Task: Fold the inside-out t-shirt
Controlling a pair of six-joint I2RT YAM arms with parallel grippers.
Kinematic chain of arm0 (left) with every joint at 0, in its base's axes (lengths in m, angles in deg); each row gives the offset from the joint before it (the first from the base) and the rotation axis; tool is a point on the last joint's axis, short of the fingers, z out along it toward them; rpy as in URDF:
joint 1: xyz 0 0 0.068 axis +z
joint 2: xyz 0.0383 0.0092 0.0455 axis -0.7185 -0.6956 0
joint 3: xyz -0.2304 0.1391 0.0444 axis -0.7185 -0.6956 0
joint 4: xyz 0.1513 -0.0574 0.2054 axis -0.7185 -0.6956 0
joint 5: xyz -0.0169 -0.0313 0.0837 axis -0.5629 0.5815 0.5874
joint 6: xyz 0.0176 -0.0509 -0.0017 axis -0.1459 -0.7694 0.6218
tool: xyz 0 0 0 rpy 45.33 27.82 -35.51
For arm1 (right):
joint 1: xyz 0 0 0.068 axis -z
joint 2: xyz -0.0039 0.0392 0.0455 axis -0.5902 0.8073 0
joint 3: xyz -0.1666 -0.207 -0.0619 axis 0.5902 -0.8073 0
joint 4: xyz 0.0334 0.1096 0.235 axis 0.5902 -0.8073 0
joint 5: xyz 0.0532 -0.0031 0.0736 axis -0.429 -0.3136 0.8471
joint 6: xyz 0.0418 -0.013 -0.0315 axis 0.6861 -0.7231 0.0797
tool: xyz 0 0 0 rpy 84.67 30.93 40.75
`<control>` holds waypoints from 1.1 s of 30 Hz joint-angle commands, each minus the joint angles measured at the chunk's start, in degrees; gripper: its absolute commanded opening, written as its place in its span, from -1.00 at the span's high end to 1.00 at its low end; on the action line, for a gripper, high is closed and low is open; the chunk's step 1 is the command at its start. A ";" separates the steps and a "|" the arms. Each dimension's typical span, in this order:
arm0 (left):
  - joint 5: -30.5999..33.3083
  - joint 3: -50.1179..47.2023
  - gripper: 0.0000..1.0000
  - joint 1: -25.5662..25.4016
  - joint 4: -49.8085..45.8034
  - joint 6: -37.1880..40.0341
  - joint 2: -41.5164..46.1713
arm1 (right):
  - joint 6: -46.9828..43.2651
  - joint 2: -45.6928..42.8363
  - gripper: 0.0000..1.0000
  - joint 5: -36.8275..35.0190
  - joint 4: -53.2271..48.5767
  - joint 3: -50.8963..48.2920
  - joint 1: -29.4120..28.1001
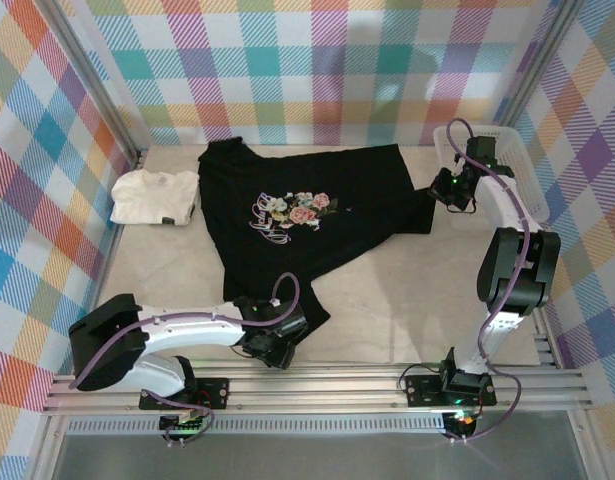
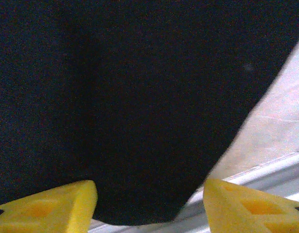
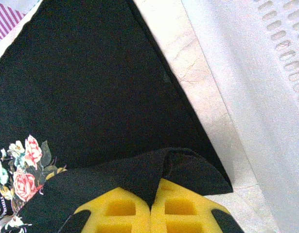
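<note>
The right claw (image 3: 150,206) is clamped on the black t-shirt (image 1: 317,240). The left claw (image 2: 149,199), half open astride the near sleeve's end, should bite deep before lifting.

free: pale stone-look desk (image 1: 407,300) is lying bare at near right | centre: large black cloth t-shirt (image 1: 287,230) is spreading across the middle | far left: small white folded t-shirt (image 1: 155,196) is sitting just beside it | far right: white perforated plastic basket (image 1: 512,140) and right arm (image 1: 517,260) are crowding that side | edges: checked walls (image 1: 287,70) are closing in three sides
</note>
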 commanded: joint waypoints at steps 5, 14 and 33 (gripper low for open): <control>-0.66 -3.63 0.30 -2.05 2.84 0.25 -2.66 | -1.23 -3.32 1.00 0.71 -1.02 -0.76 0.18; 6.35 -1.50 0.98 -1.73 -1.02 -0.42 6.93 | -1.10 -7.67 1.00 1.85 -1.06 -3.81 0.16; 50.44 56.68 1.00 1.55 16.71 53.88 30.47 | 0.62 -40.63 1.00 3.41 -7.31 13.87 0.16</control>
